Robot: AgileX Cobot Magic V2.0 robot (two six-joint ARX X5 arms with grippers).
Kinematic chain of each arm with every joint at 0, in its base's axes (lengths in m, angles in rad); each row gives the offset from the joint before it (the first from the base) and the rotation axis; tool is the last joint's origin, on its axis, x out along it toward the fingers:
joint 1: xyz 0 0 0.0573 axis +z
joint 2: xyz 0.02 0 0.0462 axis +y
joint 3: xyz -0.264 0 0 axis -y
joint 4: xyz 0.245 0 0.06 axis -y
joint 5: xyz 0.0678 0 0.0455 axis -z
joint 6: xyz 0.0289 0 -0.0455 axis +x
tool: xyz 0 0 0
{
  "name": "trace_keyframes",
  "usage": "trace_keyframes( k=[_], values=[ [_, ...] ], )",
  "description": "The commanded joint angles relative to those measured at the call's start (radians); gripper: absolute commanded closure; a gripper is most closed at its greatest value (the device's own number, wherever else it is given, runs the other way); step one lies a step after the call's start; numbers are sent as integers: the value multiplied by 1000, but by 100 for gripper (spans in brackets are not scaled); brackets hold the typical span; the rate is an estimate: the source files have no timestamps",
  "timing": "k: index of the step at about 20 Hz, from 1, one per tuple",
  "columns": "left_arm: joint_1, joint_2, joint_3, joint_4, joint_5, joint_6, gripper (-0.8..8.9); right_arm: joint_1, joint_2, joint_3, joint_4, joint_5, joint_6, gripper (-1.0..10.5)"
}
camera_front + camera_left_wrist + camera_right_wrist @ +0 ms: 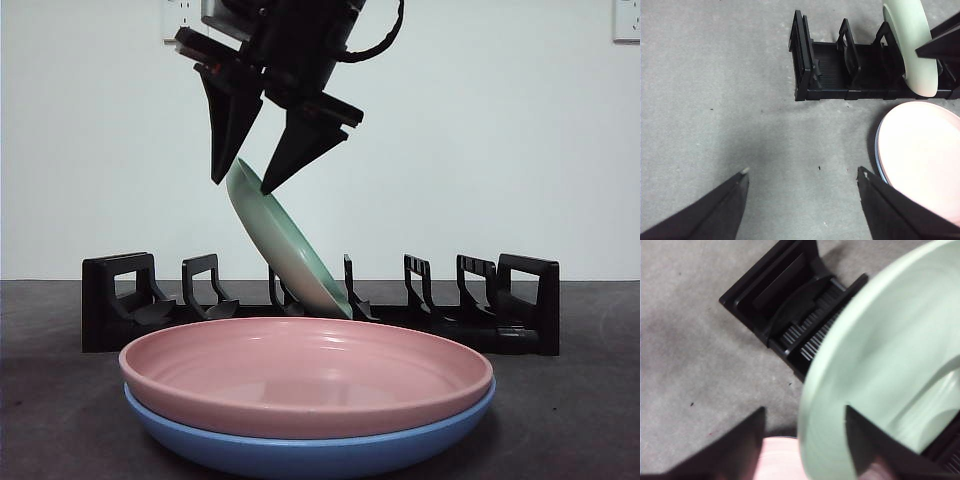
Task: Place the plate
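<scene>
Front view: we take the black rack [320, 305] as our landmark, standing across the table behind the stacked plates. The green plate [285, 245] leans in the rack's middle slots, lower edge down among the dividers, top tilted away to one side. The right gripper [250, 185] hangs above the rack, its two jaws parted and straddling the plate's upper rim; whether they touch it we cannot tell. In front of the rack, a pink plate [305, 375] rests on a blue plate [300, 455].

Left wrist view: the left gripper [802, 175] hovers over bare grey table [715, 100], well in front of the rack [840, 70], jaws spread wide and holding nothing. The green plate [912, 45] stands in the rack; the pink plate [920, 150] lies just in front of it.

Right wrist view: the green plate [880, 370] fills about the right half of the frame, its rim between the spread jaws of the right gripper [805, 422]. The rack's end [785, 305] sits beyond it.
</scene>
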Motion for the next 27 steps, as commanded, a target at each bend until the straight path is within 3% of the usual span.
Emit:
trace_keyframes(
  k=[1, 5, 16, 22, 27],
  values=[
    [-2, 2, 18, 11, -12, 10, 471, 14, 32, 23, 5, 3, -10, 815],
    [-2, 2, 18, 16, -29, 10, 471, 27, 27, 24, 1, 3, -10, 931],
    [-2, 2, 18, 56, -29, 10, 471, 27, -102, 24, 2, -43, -19, 931],
    [-2, 2, 18, 61, -29, 10, 471, 63, -195, 24, -31, -34, -122, 931],
    [-2, 2, 18, 62, -29, 10, 471, 196, -264, -19, -63, 169, -220, 931]
  ],
)
